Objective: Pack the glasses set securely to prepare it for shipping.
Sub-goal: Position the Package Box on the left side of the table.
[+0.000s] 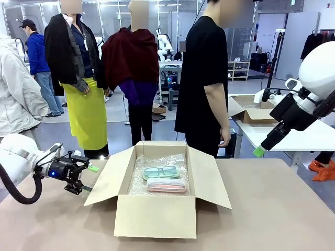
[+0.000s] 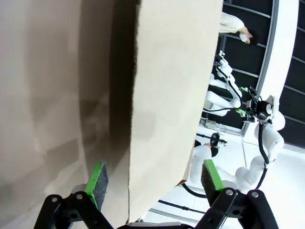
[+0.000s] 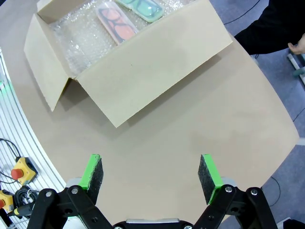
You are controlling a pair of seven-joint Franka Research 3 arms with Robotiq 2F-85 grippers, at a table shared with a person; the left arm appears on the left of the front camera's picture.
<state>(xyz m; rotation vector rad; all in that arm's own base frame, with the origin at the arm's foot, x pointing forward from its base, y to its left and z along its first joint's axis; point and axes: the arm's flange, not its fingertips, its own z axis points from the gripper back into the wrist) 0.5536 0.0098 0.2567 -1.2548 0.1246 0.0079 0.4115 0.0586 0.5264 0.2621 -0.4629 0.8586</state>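
Glasses set (image 1: 163,178) in cardboard box (image 1: 156,214) on tan table (image 1: 272,209), busy workshop beyond.

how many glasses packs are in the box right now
2. The mint-green pack lies on the bubble wrap inside the cardboard box, toward the far side; the salmon-pink pack lies right beside it on the near side. More could be hidden under the wrap.

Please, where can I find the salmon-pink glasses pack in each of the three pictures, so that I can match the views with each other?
Front view: the salmon-pink pack lies in the open cardboard box, centre, just nearer than the mint-green pack.
Left wrist view: not in it.
Right wrist view: top edge, left of centre, inside the box.
Shared landmark: the box's left flap, between the left gripper's pads in the left wrist view.
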